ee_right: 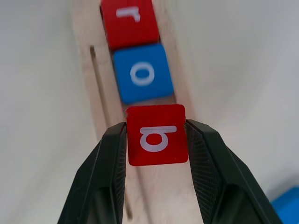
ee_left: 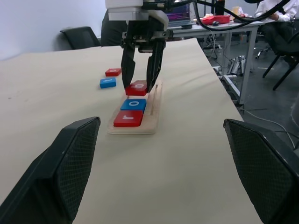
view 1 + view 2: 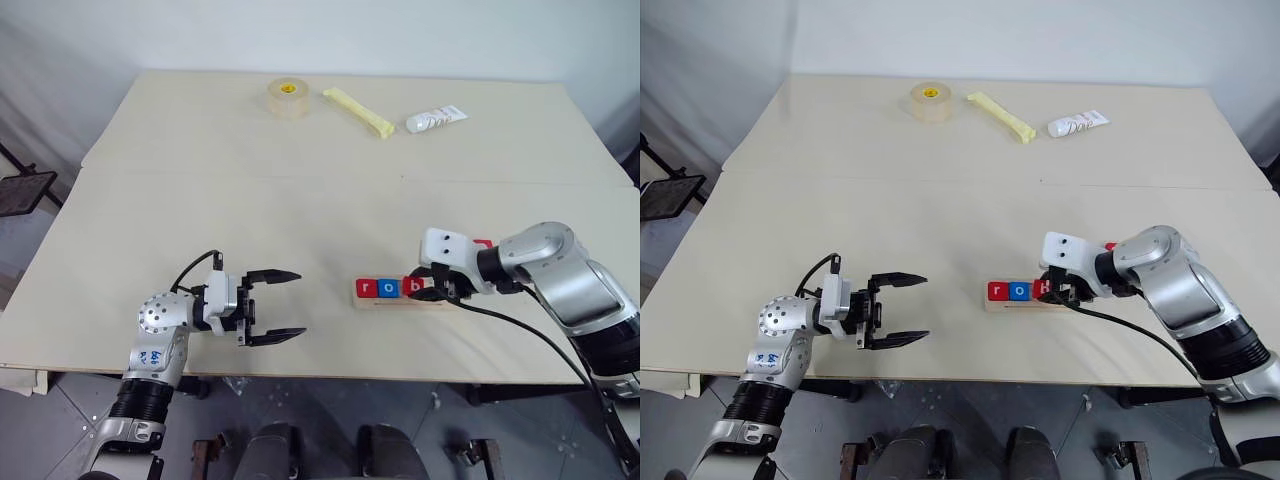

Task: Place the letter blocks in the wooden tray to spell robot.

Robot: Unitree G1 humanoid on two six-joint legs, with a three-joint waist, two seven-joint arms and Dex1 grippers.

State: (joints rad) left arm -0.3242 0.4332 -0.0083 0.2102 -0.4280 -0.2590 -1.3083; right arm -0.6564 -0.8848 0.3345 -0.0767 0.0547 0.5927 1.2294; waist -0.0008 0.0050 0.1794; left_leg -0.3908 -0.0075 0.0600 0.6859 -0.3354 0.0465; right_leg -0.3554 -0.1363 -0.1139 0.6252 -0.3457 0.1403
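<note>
A: What is seen at the left of the tabletop [image 3: 200,180]?

B: The left gripper [image 3: 275,305] is held level above the near edge, pointing toward the tray. Its fingers [image 2: 65,172] are spread wide and released; nothing is held between them.

A: And further right?

B: The wooden tray [image 2: 154,105] is laid on the tabletop near the front edge. A red r block [image 1: 128,21] is seated at its left end, and a blue o block [image 1: 142,74] is set touching it. Next in line, a red b block [image 1: 156,135] is grasped by the right gripper [image 2: 141,84], whose fingers [image 1: 100,172] are clenched on two opposite edges of the tile. The b is held over the tray right beside the o; whether it is resting on the wood cannot be told.

A: What is hidden?

B: In the head views the b and the right end of the tray are largely covered by the right gripper. Two more letter blocks, one blue [image 2: 108,82] and one red [image 2: 113,72], are seen on the tabletop beyond the tray; their letters cannot be made out.

A: And along the far edge?

B: A roll of tape [image 3: 287,98], a yellow stick [image 3: 358,111] and a white tube [image 3: 436,119] are lined up well apart from the tray.
</note>
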